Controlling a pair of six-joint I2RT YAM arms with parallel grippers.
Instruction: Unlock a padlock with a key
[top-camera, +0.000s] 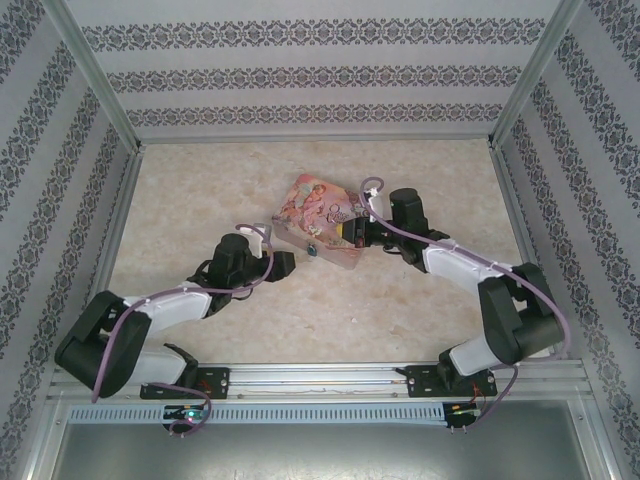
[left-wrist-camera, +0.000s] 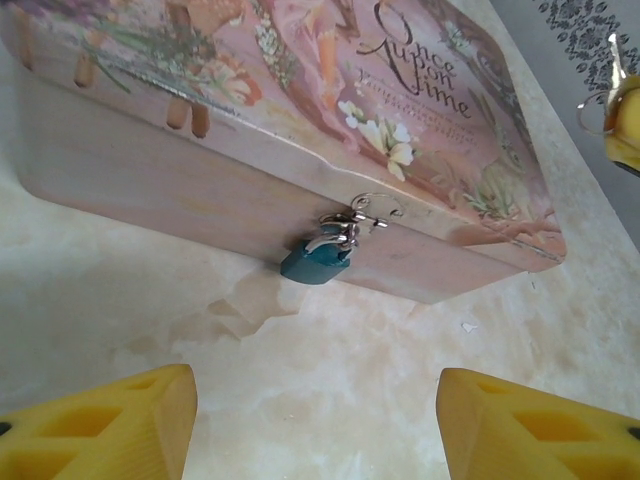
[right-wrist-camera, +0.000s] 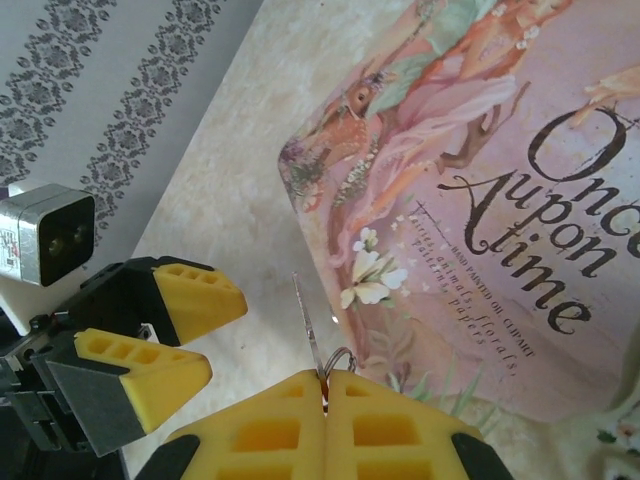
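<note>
while padlock (left-wrist-camera: 315, 262) hangs on closed tin (left-wrist-camera: 150, 185), right tool (right-wrist-camera: 325, 385) grips key (right-wrist-camera: 306, 322).

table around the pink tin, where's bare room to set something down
Bare beige table lies between the flat pink illustrated tin box and the left wall, along the back wall, and in the near centre before the arm bases. Crowded: the tin's near edge, where the open left end effector and right end effector flank the small teal padlock.
</note>
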